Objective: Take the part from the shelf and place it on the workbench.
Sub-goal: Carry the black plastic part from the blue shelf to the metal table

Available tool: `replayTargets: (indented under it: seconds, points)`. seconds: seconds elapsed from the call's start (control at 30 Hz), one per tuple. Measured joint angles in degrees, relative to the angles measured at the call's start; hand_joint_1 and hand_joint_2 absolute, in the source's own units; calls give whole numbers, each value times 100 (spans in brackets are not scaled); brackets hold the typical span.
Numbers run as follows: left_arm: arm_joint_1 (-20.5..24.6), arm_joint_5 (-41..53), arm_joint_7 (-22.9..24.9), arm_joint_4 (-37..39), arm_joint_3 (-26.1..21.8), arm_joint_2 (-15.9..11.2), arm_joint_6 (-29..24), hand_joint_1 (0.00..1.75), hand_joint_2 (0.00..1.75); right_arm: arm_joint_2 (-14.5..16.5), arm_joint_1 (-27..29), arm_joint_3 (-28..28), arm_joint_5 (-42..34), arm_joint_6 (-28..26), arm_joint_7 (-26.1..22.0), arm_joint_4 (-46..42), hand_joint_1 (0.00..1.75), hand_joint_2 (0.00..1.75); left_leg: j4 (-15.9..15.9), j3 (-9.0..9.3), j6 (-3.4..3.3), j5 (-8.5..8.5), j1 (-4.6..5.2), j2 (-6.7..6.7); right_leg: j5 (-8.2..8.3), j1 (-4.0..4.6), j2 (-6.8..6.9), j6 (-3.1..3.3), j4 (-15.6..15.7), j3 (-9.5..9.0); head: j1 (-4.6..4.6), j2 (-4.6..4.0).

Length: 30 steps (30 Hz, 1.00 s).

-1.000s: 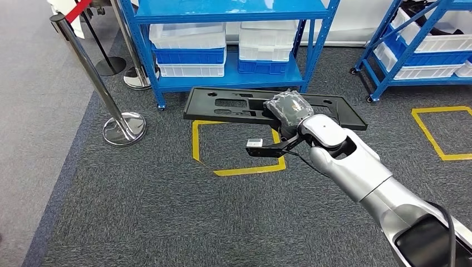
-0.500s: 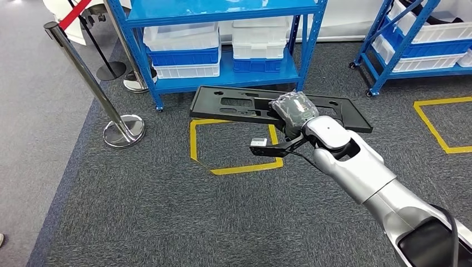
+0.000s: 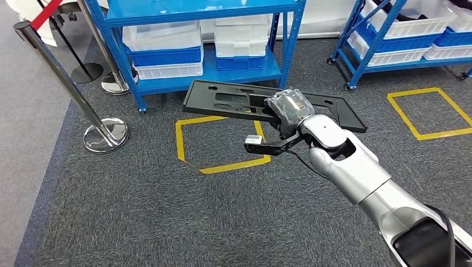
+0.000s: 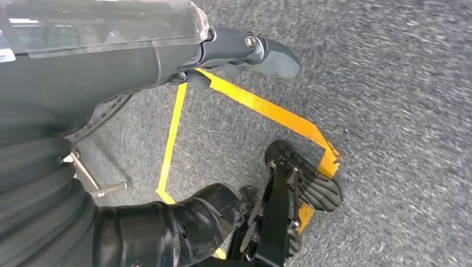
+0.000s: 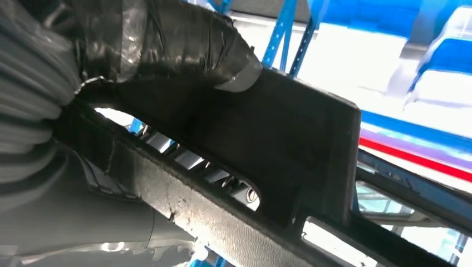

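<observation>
The part (image 3: pixel 234 103) is a long flat black plastic panel with cut-outs. My right hand (image 3: pixel 286 108), wrapped in clear film, grips it near its middle and holds it level above the carpet, in front of the blue shelf (image 3: pixel 200 11). From the right wrist view the panel (image 5: pixel 289 150) runs outward from under my right hand (image 5: pixel 167 44), whose fingers are folded over its edge. My left hand (image 4: pixel 245 47) hangs above the floor, thumb stretched out and nothing in it.
White and blue bins (image 3: pixel 164 47) sit on the shelf's lower level. A second blue shelf (image 3: pixel 389 44) stands at the right. A chrome stanchion (image 3: pixel 103 133) is at the left. Yellow tape squares (image 3: pixel 220 167) (image 3: pixel 428 114) mark the grey carpet.
The whole picture has shifted left, so the camera has turned. My right hand keeps the same grip on the panel, which stays level.
</observation>
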<state>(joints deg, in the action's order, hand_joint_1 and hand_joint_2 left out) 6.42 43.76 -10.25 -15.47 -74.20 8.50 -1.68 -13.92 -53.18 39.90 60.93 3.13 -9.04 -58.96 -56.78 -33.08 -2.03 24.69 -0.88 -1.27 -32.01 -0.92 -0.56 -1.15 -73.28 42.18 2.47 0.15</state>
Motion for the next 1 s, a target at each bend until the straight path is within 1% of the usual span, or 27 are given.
replayTargets:
  seconds: [0.03,0.07,0.1,0.17,0.2,0.23,0.3,0.33,0.37,0.4,0.47,0.5,0.53,0.57,0.6,0.63,0.67,0.7,0.73,0.77,0.8,0.83,0.87,0.9,0.93,0.97,1.0]
  points:
    - [2,0,-1,0,0,1,0,0,175,-2,25,-1,7,-1,-1,1,175,175,-15,-3,-1,12,1,-56,32,-7,18,-11,-84,40,0,-1]
    - [2,0,-1,0,-1,3,1,0,175,-5,43,-3,8,-1,-1,1,175,175,-36,-4,4,27,1,-112,165,-13,45,-16,52,-32,0,-1]
    - [2,0,-1,0,-1,6,1,0,175,-6,49,-8,9,-2,0,-2,175,175,-67,-3,14,51,1,-167,365,-17,102,-14,386,-206,0,-1]
    - [2,0,-1,0,-2,12,4,0,175,-6,36,-35,14,-4,1,-15,175,175,-138,-12,54,105,25,-263,597,29,365,37,1067,-548,2,-1]
    - [5,0,-1,0,-2,13,5,0,175,-5,30,-49,16,-4,1,-25,175,175,-168,-18,79,128,42,-307,628,59,453,77,1251,-629,3,-1]
    - [9,-1,-1,0,-1,12,7,0,175,-6,28,-58,20,-3,1,-33,175,175,-183,-20,104,143,62,-353,603,87,498,117,1298,-636,3,-1]
    - [19,-2,0,0,-1,12,8,0,175,-14,28,-66,27,-1,1,-42,175,175,-192,-8,151,167,75,-450,633,87,366,185,1307,-614,4,0]
    - [21,-2,1,0,-2,9,9,0,175,-19,29,-69,31,-1,1,-49,175,175,-224,-13,181,212,68,-421,651,72,308,214,1320,-612,3,0]
    - [19,-3,1,0,-2,9,9,0,175,-24,27,-74,35,-1,1,-55,175,175,-339,-54,210,314,53,-330,670,54,246,245,1334,-609,5,0]
    - [15,-3,2,0,-2,8,10,0,175,-23,25,-79,40,-1,3,-61,175,175,-566,-146,237,475,36,-201,689,37,188,273,1346,-606,5,-1]
    - [2,-4,4,0,-2,10,13,0,175,-12,29,-84,61,2,5,-63,175,175,-1301,-465,265,871,19,14,710,27,52,302,1343,-579,7,-1]
    - [-4,-4,6,0,-2,10,13,0,175,-5,37,-84,82,4,5,-63,175,175,-1639,-617,270,991,17,52,715,27,-25,309,1335,-567,7,-1]
    - [-8,-4,8,0,-2,8,11,0,175,-1,48,-84,105,7,3,-62,175,175,-1826,-706,268,1011,17,72,718,29,-102,310,1326,-560,7,0]
    - [-9,-3,11,0,-2,6,9,0,175,0,56,-84,136,8,2,-62,175,175,-1779,-689,257,903,18,87,718,28,-180,309,1313,-558,7,0]
    - [-9,-3,15,0,-2,4,7,0,175,0,57,-85,173,8,5,-62,175,175,-1509,-571,239,702,17,120,717,27,-258,307,1301,-559,7,0]
    - [-10,-2,20,0,-2,2,5,0,175,0,51,-87,214,8,14,-58,175,175,-1113,-403,214,486,13,216,716,23,-328,302,1292,-558,7,0]
    - [-11,-1,26,0,-2,1,4,0,175,0,31,-91,272,9,36,-48,175,175,-734,-237,193,319,1,365,721,22,-400,283,1282,-544,5,-1]
    - [-10,2,32,0,-2,2,4,0,175,1,3,-94,345,13,73,-30,175,175,-455,-122,178,231,-9,495,734,16,-469,253,1273,-515,4,-1]
    - [-9,8,39,0,-2,2,4,0,175,1,-33,-97,433,20,123,-5,175,175,-315,-74,168,214,-12,589,755,1,-532,210,1274,-481,3,-1]
    - [-2,13,45,0,-2,3,4,0,175,2,-84,-97,542,37,180,42,175,175,-278,-61,160,222,-8,602,784,-15,-602,158,1283,-450,3,-1]
    - [7,17,48,0,-1,7,4,0,175,2,-148,-97,653,57,233,114,175,175,-245,-56,142,209,-8,537,814,-24,-671,109,1299,-429,4,0]
    - [13,20,51,1,-1,11,5,0,175,5,-231,-97,762,80,280,215,175,175,-216,-47,113,183,-13,462,817,-25,-659,74,1298,-410,2,0]
    - [19,21,53,1,0,15,7,0,175,15,-340,-97,859,104,318,344,175,175,-181,-36,72,155,-23,384,767,-12,-561,49,1234,-371,-12,0]
    - [20,21,55,2,0,19,8,0,175,40,-465,-97,937,124,350,489,175,175,-146,-28,33,129,-32,302,655,3,-401,31,1062,-286,-26,0]
    - [18,20,56,2,0,19,9,0,175,78,-590,-97,1003,141,380,635,175,175,-132,-28,6,115,-24,227,490,6,-207,19,782,-159,-40,0]
    - [15,20,56,2,0,15,9,0,175,125,-712,-97,1058,159,403,782,175,175,-131,-32,-14,112,-13,156,308,6,-68,2,419,2,-52,0]
    - [14,19,55,2,0,13,12,0,175,175,-813,-97,1113,173,427,928,175,175,-135,-36,-18,114,-2,86,171,1,0,-15,72,153,-52,0]
